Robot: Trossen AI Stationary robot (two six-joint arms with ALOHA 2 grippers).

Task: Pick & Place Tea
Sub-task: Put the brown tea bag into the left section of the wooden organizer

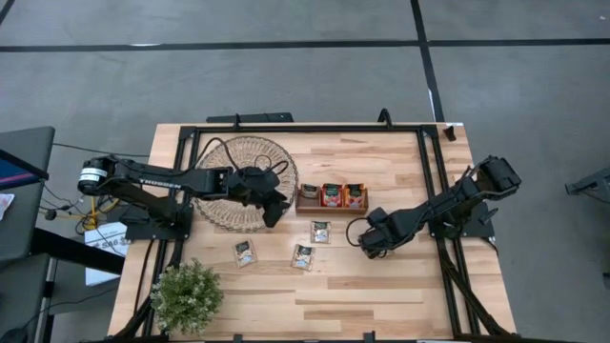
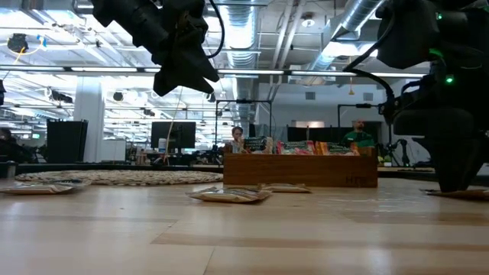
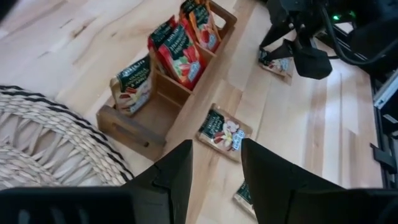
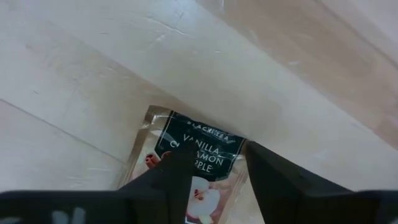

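Note:
Several tea sachets stand upright in the brown wooden tray. Three more lie flat on the table. A further sachet, printed "Vanilla Cinnamon Apple", lies flat under my right gripper. That gripper points straight down at it, right of the tray, with its fingers apart over the sachet's upper part. My left gripper hangs open and empty in the air over the woven mat's right edge. My right gripper comes at the flat sachet from above, one finger over its printed face and the other at its side edge. Whether the fingertips touch the paper I cannot tell. The sachet lies flat on the table.
A potted plant stands at the near left corner. A black frame runs around the tabletop. Bare wood lies along the near edge, right of the plant.

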